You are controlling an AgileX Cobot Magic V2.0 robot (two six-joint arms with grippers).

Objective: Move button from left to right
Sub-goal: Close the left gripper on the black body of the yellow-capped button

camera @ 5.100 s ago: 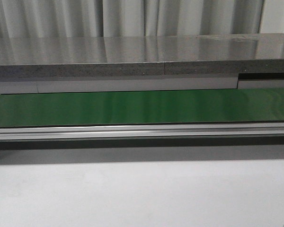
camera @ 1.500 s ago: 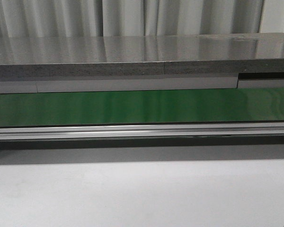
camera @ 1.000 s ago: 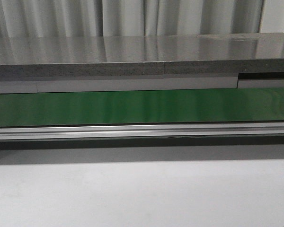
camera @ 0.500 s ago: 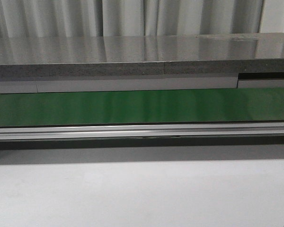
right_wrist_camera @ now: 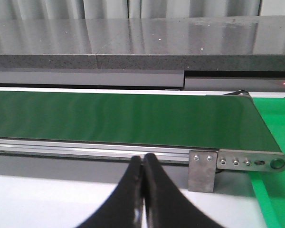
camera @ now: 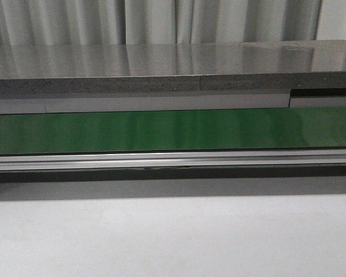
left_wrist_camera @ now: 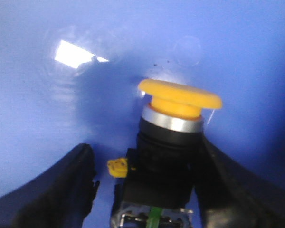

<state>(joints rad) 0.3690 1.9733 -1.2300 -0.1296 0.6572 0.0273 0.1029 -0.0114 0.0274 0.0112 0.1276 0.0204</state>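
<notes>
Blue surface (left_wrist_camera: 33, 118) fills our left wrist view; the front view looks unchanged. Our left hand (left_wrist_camera: 145, 187) brackets the button (left_wrist_camera: 168, 142), grip uncertain, so pickup seems pending. Our right hand (right_wrist_camera: 142, 190) idles closed, empty.

On my left wrist feed, the left end effector (left_wrist_camera: 147, 190) shows as two thick, matte black fingers (left_wrist_camera: 61, 190) with rounded, slightly rough edges, blurred by closeness. On the right wrist feed, the right end effector (right_wrist_camera: 142, 164) has two blurred, matte black fingers (right_wrist_camera: 126, 194) that taper to narrow blunt tips. I can make out no cables, screws or markings on either.
</notes>
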